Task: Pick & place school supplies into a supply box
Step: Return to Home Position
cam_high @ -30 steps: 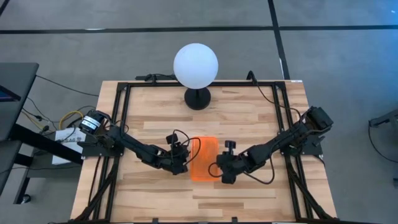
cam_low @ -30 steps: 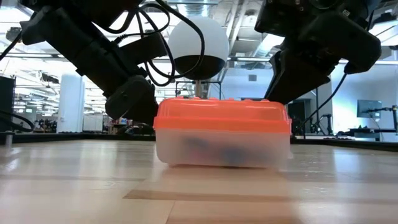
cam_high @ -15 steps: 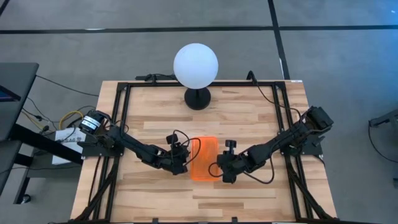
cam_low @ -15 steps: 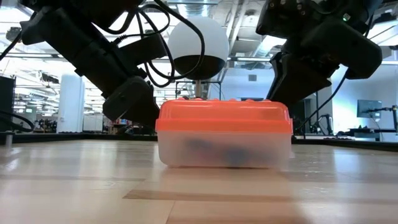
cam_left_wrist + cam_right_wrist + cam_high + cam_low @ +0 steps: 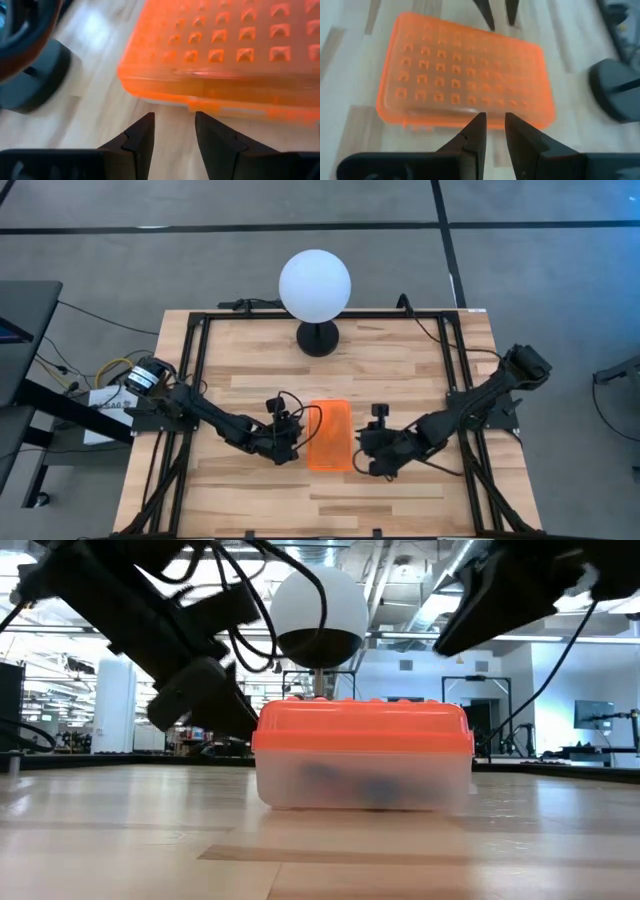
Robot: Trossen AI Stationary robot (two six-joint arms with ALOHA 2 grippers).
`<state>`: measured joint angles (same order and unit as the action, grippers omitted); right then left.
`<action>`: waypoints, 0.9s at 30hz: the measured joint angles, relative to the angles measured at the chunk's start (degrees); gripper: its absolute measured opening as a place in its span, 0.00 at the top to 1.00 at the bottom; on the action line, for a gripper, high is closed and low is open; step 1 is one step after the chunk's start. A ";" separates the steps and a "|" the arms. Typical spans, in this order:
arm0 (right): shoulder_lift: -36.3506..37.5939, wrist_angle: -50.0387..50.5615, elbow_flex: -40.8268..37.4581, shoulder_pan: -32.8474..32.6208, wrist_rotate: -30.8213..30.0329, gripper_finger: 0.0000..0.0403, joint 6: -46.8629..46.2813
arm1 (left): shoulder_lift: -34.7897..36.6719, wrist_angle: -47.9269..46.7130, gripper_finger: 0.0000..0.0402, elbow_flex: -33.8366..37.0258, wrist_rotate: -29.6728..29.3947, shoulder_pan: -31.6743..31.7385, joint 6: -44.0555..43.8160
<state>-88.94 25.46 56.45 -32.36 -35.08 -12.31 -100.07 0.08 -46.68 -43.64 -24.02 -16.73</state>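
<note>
Black left hand (image 5: 174, 116) sits just beside one long edge of the supply box (image 5: 329, 436), fingers slightly parted, grasping nothing. Right hand (image 5: 493, 117) is near the opposite long edge, clear of it, fingers barely parted, also empty. Judgement: both flank the box because the lid is down and packing looks finished, leaving the arms free to go home. Box lies flat mid-desk (image 5: 400, 370), orange lid on clear body. Dim shapes inside, likely school supplies (image 5: 345, 780), can't identify. White globe lamp (image 5: 315, 283) stands well behind. No brand or readable writing; lid shows only a grid of raised squares.
</note>
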 joint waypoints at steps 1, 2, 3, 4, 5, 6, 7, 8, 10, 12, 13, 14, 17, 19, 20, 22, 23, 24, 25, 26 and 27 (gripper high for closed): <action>0.78 1.28 0.00 -0.68 -1.13 0.84 0.25 | 0.62 -0.70 0.66 0.00 -0.95 -0.53 0.29; 1.71 2.17 -0.02 -1.33 -2.24 0.84 0.39 | 1.30 -1.30 0.66 0.00 -1.98 -1.26 0.49; 2.69 3.09 -0.02 -1.91 -3.46 0.84 0.39 | 2.17 -2.17 0.66 0.00 -3.28 -2.17 0.90; 3.63 4.05 -0.02 -2.43 -4.57 0.84 0.50 | 3.06 -2.62 0.66 0.00 -4.71 -3.21 1.50; 4.50 4.94 -0.02 -3.09 -5.43 0.84 0.81 | 3.99 -2.58 0.66 0.00 -6.11 -4.46 2.41; 5.59 5.40 -0.31 -3.77 -6.13 0.84 1.46 | 4.94 -2.57 0.66 0.00 -7.65 -5.91 3.56; 6.94 5.40 -0.85 -4.30 -6.51 0.84 2.58 | 6.01 -2.53 0.66 0.00 -9.37 -7.45 4.97; 8.37 4.99 -1.45 -4.72 -6.77 0.84 3.96 | 7.07 -2.18 0.66 0.00 -11.20 -9.25 6.62; 11.95 3.57 -3.40 -5.35 -6.65 0.84 6.74 | 9.16 -1.27 0.66 0.00 -16.55 -12.49 9.88; 16.10 2.10 -5.45 -5.48 -6.06 0.84 9.47 | 10.98 0.47 0.66 0.00 -24.81 -15.54 13.69; 18.43 0.86 -6.49 -5.24 -5.67 0.84 10.85 | 11.89 1.38 0.66 0.00 -29.71 -16.91 15.57; 20.91 -0.25 -7.66 -4.94 -5.40 0.84 12.39 | 12.64 2.54 0.66 0.00 -34.83 -18.00 17.66; 28.42 -3.95 -11.05 -3.98 -4.90 0.84 17.20 | 14.61 3.54 0.66 -0.02 -46.15 -20.02 23.08; 33.18 -5.80 -12.79 -3.36 -5.76 0.84 18.15 | 16.88 0.59 0.66 -0.02 -42.88 -20.03 29.47; 35.33 -5.98 -13.38 -3.04 -6.48 0.84 17.20 | 17.88 -0.45 0.66 -0.02 -39.67 -20.01 31.50; 39.12 -5.15 -13.98 -2.69 -8.78 0.84 13.98 | 18.71 -0.12 0.66 -0.02 -34.63 -19.49 30.06; 40.72 -4.75 -13.98 -2.42 -10.08 0.84 12.33 | 19.02 0.13 0.66 -0.02 -32.29 -18.92 29.43; 42.26 -3.87 -13.97 -2.13 -11.17 0.84 10.41 | 19.40 0.63 0.66 -0.02 -29.96 -18.16 29.74; 43.57 -2.71 -13.97 -1.86 -11.34 0.84 7.72 | 19.64 1.61 0.66 -0.02 -27.20 -17.30 30.96; 44.71 -1.19 -13.97 -1.62 -11.03 0.84 5.13 | 19.69 2.98 0.66 -0.02 -23.84 -16.20 32.48; 45.78 0.31 -13.99 -1.49 -10.62 0.84 3.47 | 19.65 4.32 0.66 -0.02 -19.90 -15.07 34.13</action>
<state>-43.16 25.77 42.46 -33.85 -45.71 -8.84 -80.42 4.40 -46.70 -63.54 -39.09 17.40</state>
